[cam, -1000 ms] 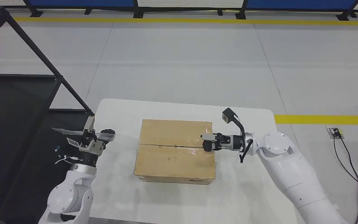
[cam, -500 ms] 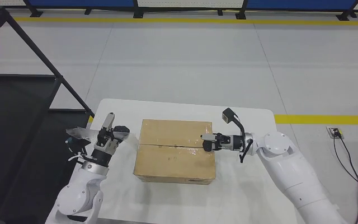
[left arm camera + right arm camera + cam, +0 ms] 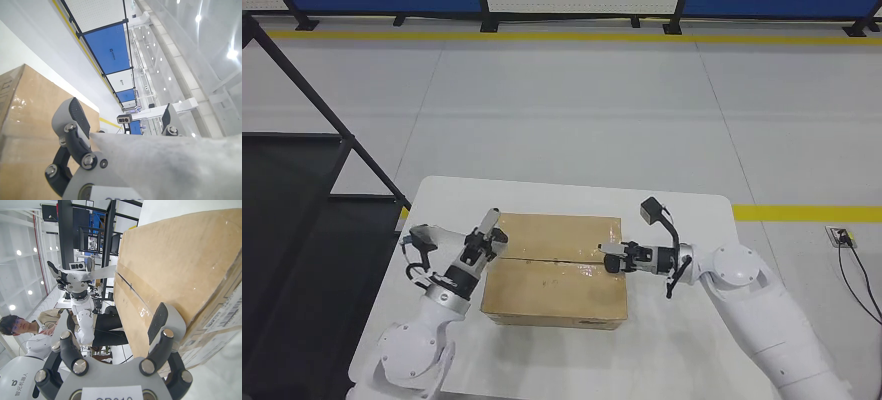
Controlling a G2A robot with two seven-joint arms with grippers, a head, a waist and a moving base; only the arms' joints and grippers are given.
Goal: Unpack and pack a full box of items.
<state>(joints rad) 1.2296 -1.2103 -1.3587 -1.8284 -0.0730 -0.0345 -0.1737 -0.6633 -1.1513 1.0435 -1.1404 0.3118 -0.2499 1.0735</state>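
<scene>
Left gripper hangs at the left end of the box, near its far corner, with its fingers spread apart. A pale strip of tape runs from that end of the box's top seam to this gripper (stuck to it or only draped over it, I cannot tell). Right gripper is at the opposite end, level with the seam, fingers likewise apart: one pad lies against the box's end edge, the other stands off it in the air.

The cardboard box is closed, its two top flaps meeting along its length under glossy tape, with a printed label on the end face. It stands about the middle of the white table, away from every edge.

Around the table lies a pale grey floor, with a yellow line beyond the table's right edge. Blue panels line the far side of the room, and a black frame stands off the table's left edge.
</scene>
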